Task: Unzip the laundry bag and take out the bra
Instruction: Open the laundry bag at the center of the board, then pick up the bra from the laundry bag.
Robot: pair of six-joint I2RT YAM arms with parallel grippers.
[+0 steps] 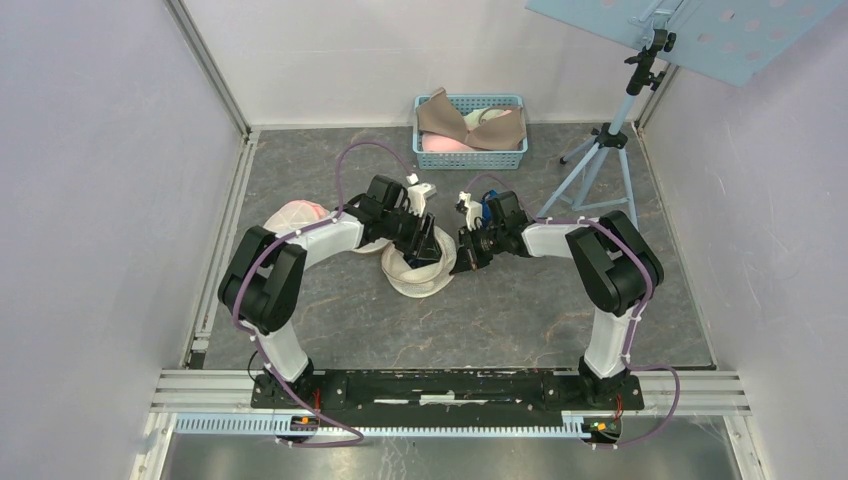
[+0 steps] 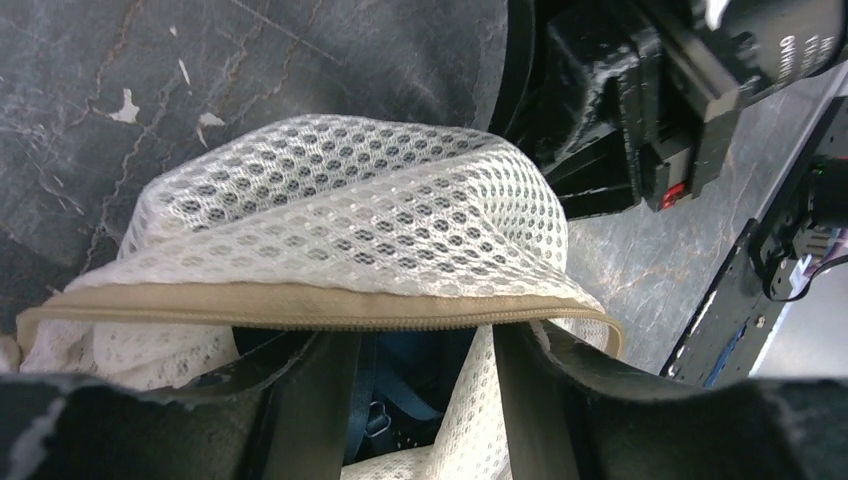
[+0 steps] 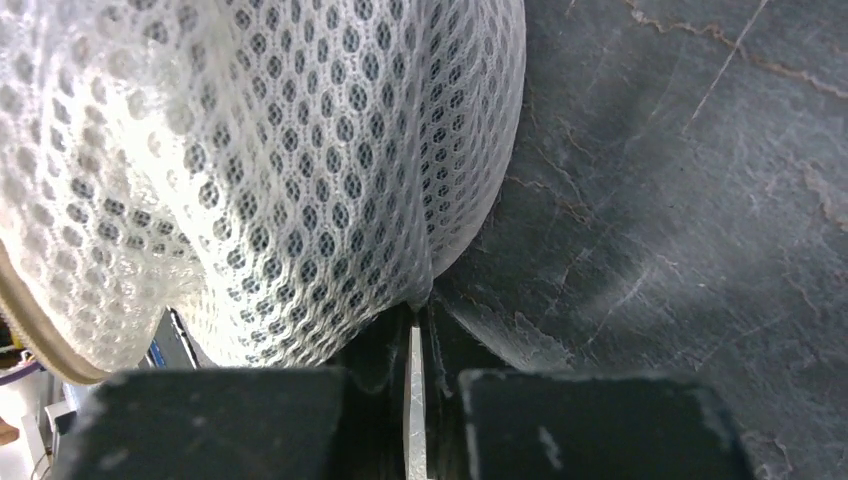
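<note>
A white mesh laundry bag (image 1: 415,277) lies mid-table between both arms. In the left wrist view its mesh (image 2: 340,200) has a beige zipper rim (image 2: 300,305) that gapes open. My left gripper (image 2: 425,345) is open, its fingers reaching in under the rim; it also shows in the top view (image 1: 428,245). A dark blue bra (image 2: 400,385) with a strap lies inside the bag between those fingers. My right gripper (image 1: 465,252) is shut on a pinch of the bag's mesh (image 3: 250,150) at the bag's right side, close to the table; its fingers meet in the right wrist view (image 3: 418,315).
A blue basket (image 1: 470,158) with several bras stands at the back. A pale pink-white bundle (image 1: 295,213) lies behind the left arm. A tripod stand (image 1: 600,165) stands at the back right. Walls enclose the table left, right and back.
</note>
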